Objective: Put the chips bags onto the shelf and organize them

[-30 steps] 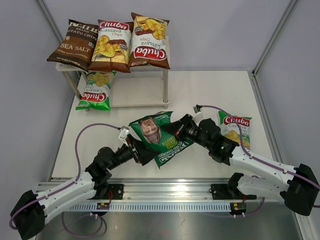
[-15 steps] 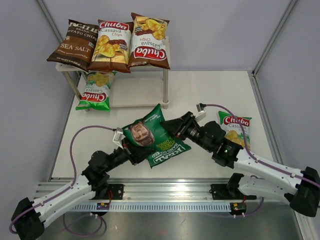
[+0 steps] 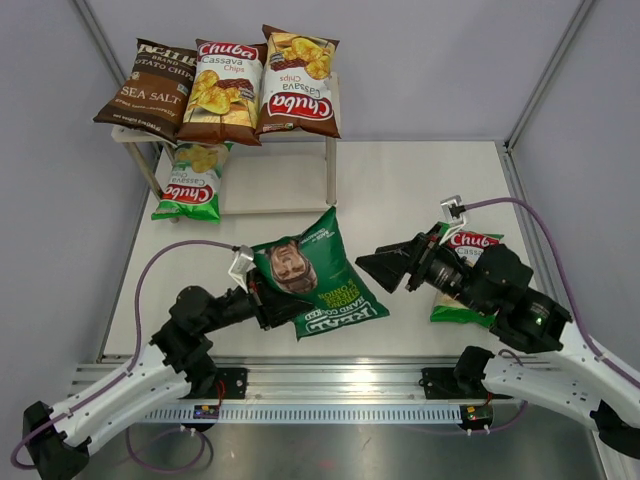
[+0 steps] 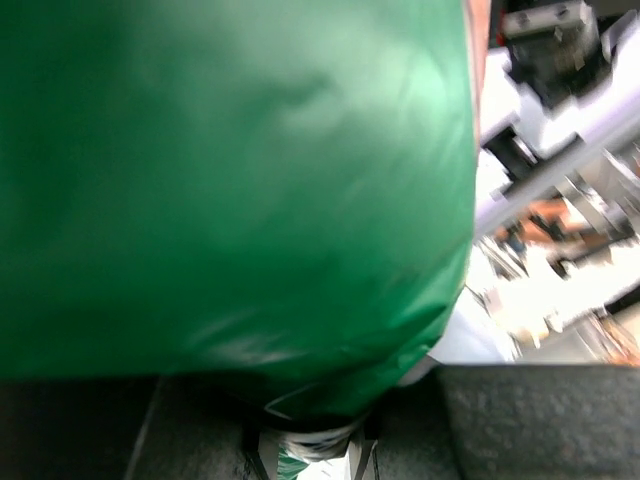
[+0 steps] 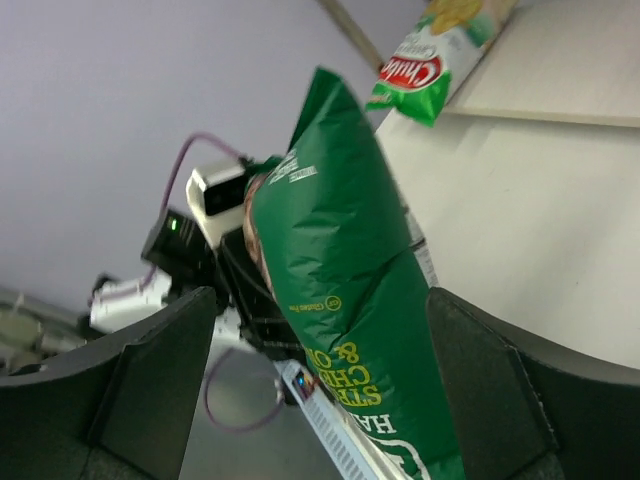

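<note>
The dark green "REAL" chips bag hangs tilted over the table's middle, and my left gripper is shut on its left edge. In the left wrist view the green bag fills the frame, with the jaws pinching its seam at the bottom. My right gripper stands open just right of the bag, apart from it. Its view shows the bag beyond the spread fingers. On the shelf, the top board holds the Sea Salt bag and two brown Chuba bags. A green Chuba bag lies on the lower board.
Another green Chuba bag lies on the table at the right, partly under my right arm. Grey walls close in the table at the left, back and right. A metal rail runs along the near edge.
My right gripper opened, let go of the dark green bag and drew back to the right. My left gripper closed on the bag's left edge and now holds it alone.
</note>
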`<state>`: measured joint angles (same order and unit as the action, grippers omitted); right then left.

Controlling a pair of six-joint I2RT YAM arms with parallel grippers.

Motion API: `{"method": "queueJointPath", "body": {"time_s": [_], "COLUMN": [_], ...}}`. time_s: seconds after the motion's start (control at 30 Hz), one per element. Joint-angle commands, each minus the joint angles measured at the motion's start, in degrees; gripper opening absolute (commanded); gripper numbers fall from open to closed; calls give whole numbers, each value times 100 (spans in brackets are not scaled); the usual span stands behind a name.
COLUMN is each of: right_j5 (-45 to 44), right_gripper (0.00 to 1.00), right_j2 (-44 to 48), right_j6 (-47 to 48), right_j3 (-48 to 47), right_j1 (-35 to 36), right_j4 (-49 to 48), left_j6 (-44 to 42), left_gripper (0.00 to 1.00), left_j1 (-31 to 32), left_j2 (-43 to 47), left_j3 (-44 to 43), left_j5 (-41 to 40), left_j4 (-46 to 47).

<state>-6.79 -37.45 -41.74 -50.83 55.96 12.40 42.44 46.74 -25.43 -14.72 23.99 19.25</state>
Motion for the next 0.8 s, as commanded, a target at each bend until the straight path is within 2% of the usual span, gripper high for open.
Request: {"method": "queueJointPath", "body": {"time_s": [0.0, 0.03, 0.13, 0.23, 0.27, 0.37, 0.53, 0.67, 0.77], "right_j5": [1388, 1617, 2224, 3181, 3758, 4229, 3932, 2739, 2324], "right_gripper": [93, 96, 96, 96, 96, 96, 97, 98, 99], "right_j2": [-463, -517, -492, -342, -324, -263, -245, -421, -605], "right_j6": [1412, 1597, 1756, 1853, 1862, 1827, 1967, 2003, 1836], "right_j3": [-1015, -1217, -1263, -1149, -1079, -999, -1008, -1140, -1149], "right_j1": [37, 46, 37, 46, 37, 37, 37, 37, 37], "right_j4": [1561, 1877, 2029, 1898, 1758, 1608, 1660, 1924, 1819], "left_j6": [-288, -358, -438, -473, -490, -491, -140, 19, -7], "left_gripper": [11, 11, 11, 11, 11, 11, 11, 13, 13], "left_j1": [2, 2, 2, 2, 2, 2, 2, 10, 19], "left_j2": [-251, -391, -506, -586, -612, -788, -1147, -1315, -1438], "left_j3": [-872, -979, -1287, -1481, -1525, -1639, -1613, -1595, -1622], "left_j5": [1106, 1491, 2002, 2285, 2312, 2610, 3076, 3244, 3366], "left_j4": [28, -60, -123, -158, -262, -202, 351, 703, 712]}}
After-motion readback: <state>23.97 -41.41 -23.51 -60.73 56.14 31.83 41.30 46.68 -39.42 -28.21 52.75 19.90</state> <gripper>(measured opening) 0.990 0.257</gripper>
